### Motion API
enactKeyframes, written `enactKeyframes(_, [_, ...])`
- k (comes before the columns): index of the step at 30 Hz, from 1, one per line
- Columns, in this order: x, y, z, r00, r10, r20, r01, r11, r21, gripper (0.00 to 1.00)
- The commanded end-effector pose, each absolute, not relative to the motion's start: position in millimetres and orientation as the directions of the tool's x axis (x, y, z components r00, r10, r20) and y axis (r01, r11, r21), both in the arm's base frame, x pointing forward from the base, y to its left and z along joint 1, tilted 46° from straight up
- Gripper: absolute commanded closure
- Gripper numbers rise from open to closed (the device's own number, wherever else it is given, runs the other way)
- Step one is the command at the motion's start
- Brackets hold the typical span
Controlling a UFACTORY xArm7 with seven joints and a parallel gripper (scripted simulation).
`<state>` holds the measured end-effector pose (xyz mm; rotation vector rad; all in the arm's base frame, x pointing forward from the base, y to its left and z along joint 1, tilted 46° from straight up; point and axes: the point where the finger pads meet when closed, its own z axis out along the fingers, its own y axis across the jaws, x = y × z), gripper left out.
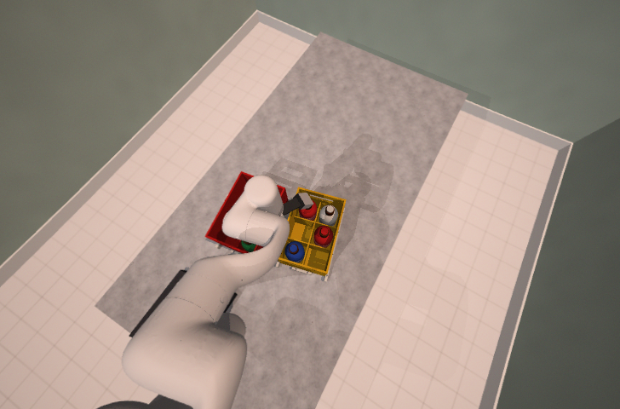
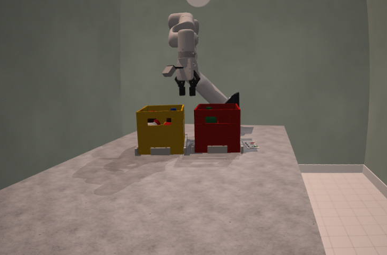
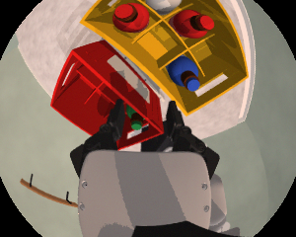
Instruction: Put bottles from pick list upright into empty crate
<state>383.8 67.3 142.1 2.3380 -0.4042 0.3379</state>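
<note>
Top view shows the yellow crate (image 1: 303, 269) (image 2: 160, 135) (image 3: 187, 113) on the table (image 1: 378, 96) (image 2: 169, 204) (image 3: 35, 37), with four bottles: blue bottle (image 1: 294, 251) (image 2: 173, 109) (image 3: 182, 70) at seven o'clock, first red bottle (image 1: 307, 210) (image 2: 167, 123) (image 3: 129, 19) at eleven, white bottle (image 1: 329, 216) (image 2: 152, 123) (image 3: 164, 4) at one, second red bottle (image 1: 323, 236) (image 2: 157, 121) (image 3: 189, 24) at three. The red crate (image 1: 224, 204) (image 2: 217, 136) (image 3: 60, 103) holds a green bottle (image 1: 247, 245) (image 2: 211, 119) (image 3: 136, 122) near six o'clock. The arm (image 1: 209, 289) (image 2: 185, 42) covers much of this crate and the jaws.

Exterior view shows the jaws above the crates, partly apart, with nothing between them. The pick list (image 2: 251, 145) lies at three o'clock of the red crate; I notice red and green marks, but the counts are too small to read. Crate walls hide the lower bottle parts.

Wrist view shows the green bottle beyond the jaws, not held. I judge the bottles stiff and smooth, perhaps slippery, and their weight I cannot tell. It is better to take the narrow neck from above, squarely, because dividers leave little room. The white bottle is cut off at twelve o'clock.
</note>
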Motion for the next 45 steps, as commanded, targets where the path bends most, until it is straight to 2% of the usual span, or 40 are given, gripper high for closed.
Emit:
enactKeyframes(1, [406.3,62.3,152.4,0.917,-0.189,0.352,-0.379,-0.687,0.620,0.35])
enactKeyframes(36, [538.2,17.6,220.6,0.917,-0.188,0.352,-0.379,-0.687,0.620,0.35])
enactKeyframes(45, [550.6,13.4,227.0,0.917,-0.188,0.353,-0.379,-0.687,0.620,0.35])
